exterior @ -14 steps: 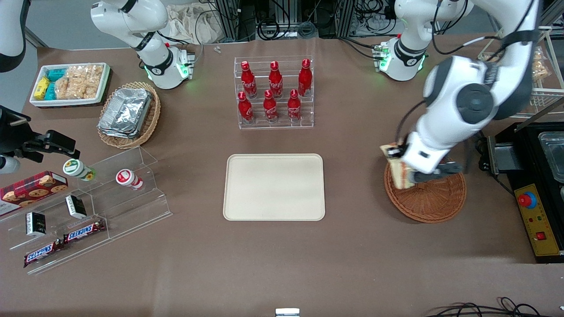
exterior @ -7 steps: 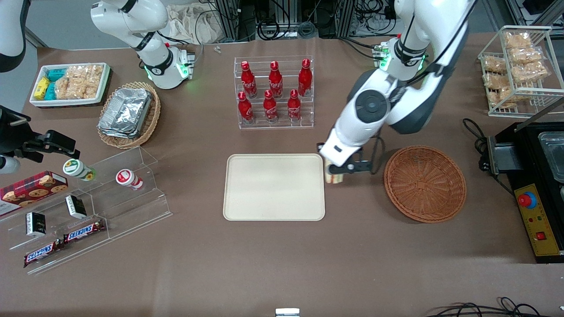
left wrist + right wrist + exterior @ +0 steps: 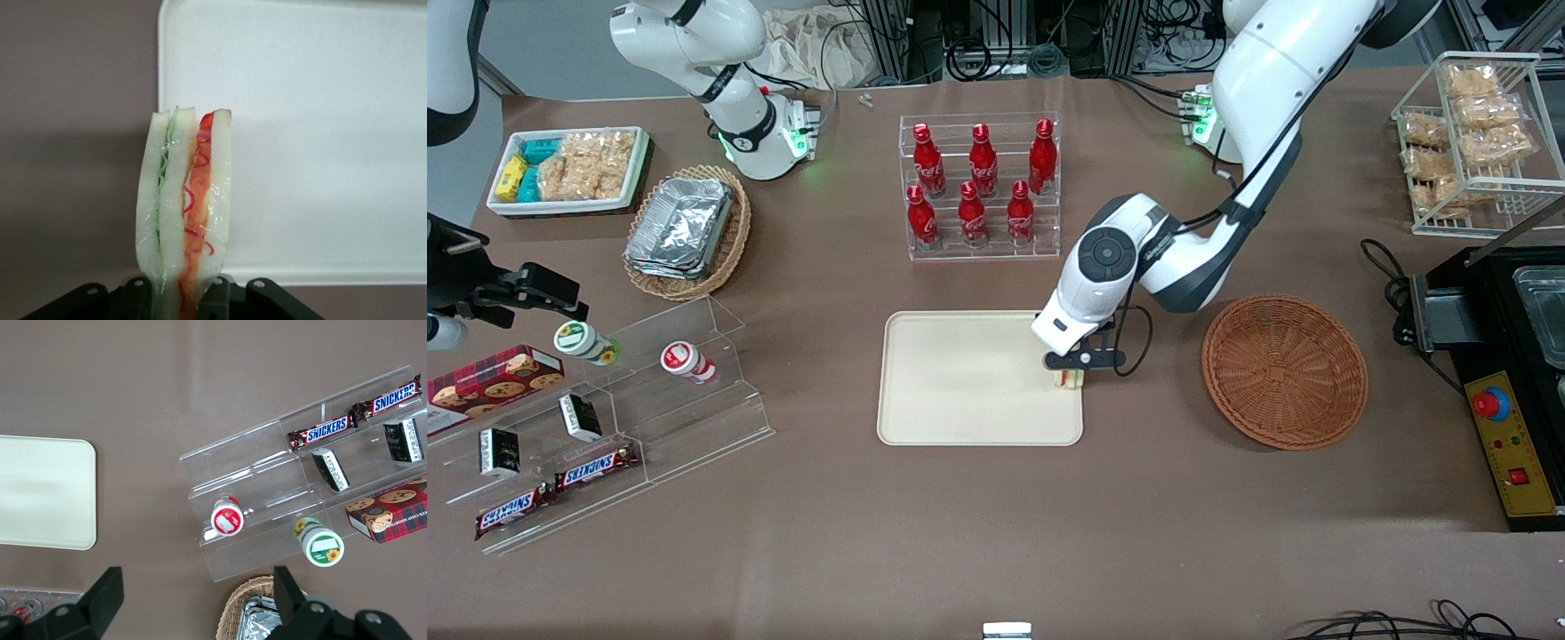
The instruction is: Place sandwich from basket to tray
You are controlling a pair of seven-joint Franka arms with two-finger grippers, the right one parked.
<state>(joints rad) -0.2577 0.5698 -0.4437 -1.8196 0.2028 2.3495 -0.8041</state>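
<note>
Sandwich (image 3: 185, 213) pinched between gripper (image 3: 1069, 372) fingers, held edge-on over the tray (image 3: 960, 382) at its rim nearest the basket (image 3: 1284, 372). Basket holds nothing. Arm reaches low from its base, elbow bent above the table, wrist pointing down. Front view: gripper body hides most of the sandwich; contact with tray unclear.

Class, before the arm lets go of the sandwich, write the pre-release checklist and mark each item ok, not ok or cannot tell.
1. Sandwich held by the gripper: ok, pinched between its fingers.
2. Sandwich out of the basket: ok, the basket holds nothing.
3. Sandwich over the tray: ok, but only at the edge nearest the basket.
4. Sandwich touching the tray surface: cannot tell.
5. Landing spot on the tray bare: ok.
6. Filling intact: ok, red and green layers sit between the bread slices.
</note>
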